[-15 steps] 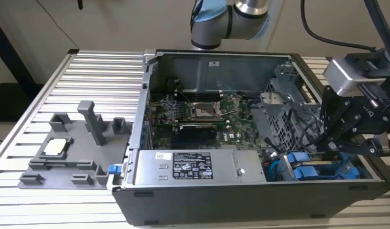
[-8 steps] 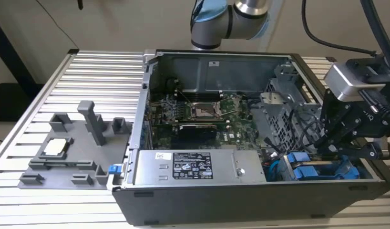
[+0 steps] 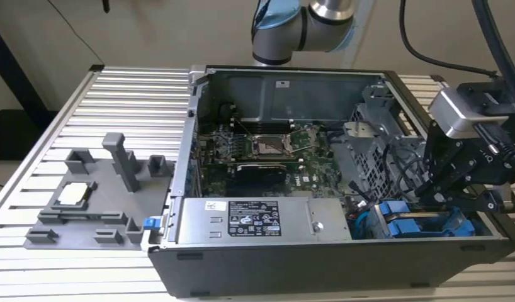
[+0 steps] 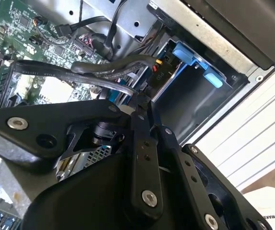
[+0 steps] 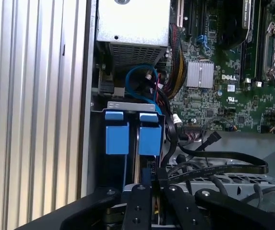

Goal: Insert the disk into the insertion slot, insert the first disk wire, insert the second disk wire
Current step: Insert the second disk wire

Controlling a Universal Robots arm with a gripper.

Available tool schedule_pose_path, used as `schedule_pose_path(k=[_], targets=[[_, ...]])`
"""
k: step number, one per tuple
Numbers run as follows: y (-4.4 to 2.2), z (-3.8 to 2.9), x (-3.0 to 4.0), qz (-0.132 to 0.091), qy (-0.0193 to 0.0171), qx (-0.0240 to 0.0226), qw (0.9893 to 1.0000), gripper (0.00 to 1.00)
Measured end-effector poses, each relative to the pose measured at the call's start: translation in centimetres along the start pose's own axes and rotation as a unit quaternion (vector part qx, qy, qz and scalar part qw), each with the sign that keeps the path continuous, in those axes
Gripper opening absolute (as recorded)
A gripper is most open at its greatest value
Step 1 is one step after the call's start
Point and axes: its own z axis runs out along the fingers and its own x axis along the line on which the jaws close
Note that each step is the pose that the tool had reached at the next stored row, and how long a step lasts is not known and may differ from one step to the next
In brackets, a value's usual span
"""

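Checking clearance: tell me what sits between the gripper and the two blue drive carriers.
In the first wrist view, black cables loop beside the gripper, and between it and the blue carriers lies a short stretch of the drive bay.

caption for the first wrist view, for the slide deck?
Wrist camera looking into an open PC case: gripper low over two blue-ended drive carriers in their bay, black cables draped beside the motherboard.

White logo print on green motherboard; it reads "DELL".
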Motion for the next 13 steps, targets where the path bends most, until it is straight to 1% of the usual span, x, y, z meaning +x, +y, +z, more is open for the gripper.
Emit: schedule_pose_path(k=[5,13], targets=[[-0.10,0.24,0.02,0.007,-0.0031,0.0008,1.0000,0.16],[-0.20,0.57,0.06,0.018,-0.0044,0.0019,0.9998,0.16]])
